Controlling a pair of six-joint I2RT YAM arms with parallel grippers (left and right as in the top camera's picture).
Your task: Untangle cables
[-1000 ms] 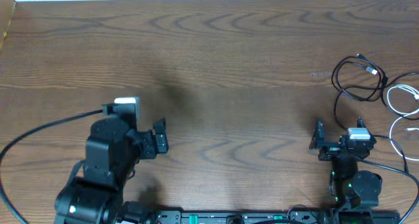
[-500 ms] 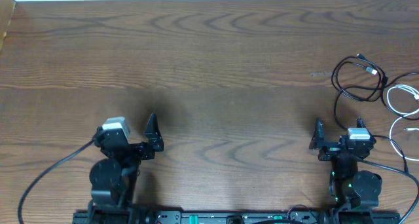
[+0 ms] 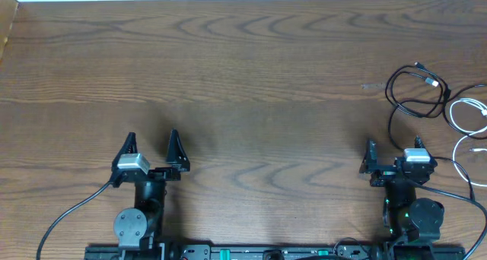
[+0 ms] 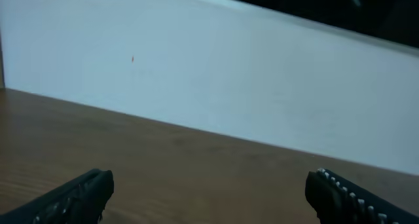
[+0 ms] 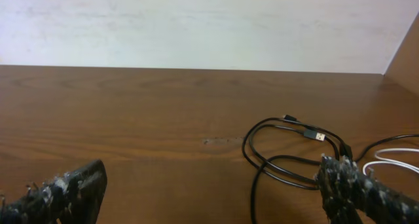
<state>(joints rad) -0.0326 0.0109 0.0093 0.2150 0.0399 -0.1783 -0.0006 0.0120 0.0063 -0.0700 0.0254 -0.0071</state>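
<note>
The cables lie at the table's far right. A black cable (image 3: 417,103) curls in loose loops, and white cables (image 3: 464,101) lie just right of it, running off the frame edge. In the right wrist view the black cable (image 5: 247,147) loops ahead and right of the fingers, with a white cable (image 5: 393,152) beyond it. My right gripper (image 3: 393,146) stands open just short of the black loops, and its jaws hold nothing (image 5: 209,181). My left gripper (image 3: 151,136) is open over bare wood at the near left, far from the cables, and nothing lies between its fingers (image 4: 209,188).
The wooden table (image 3: 251,70) stretches wide between the two arms. A white wall (image 4: 209,73) runs along its far edge. Thick black wires trail from the cameras on both grippers.
The left arm has swung back from leaning right and now points straight ahead with its jaws wide. The right arm and the cables have not moved.
</note>
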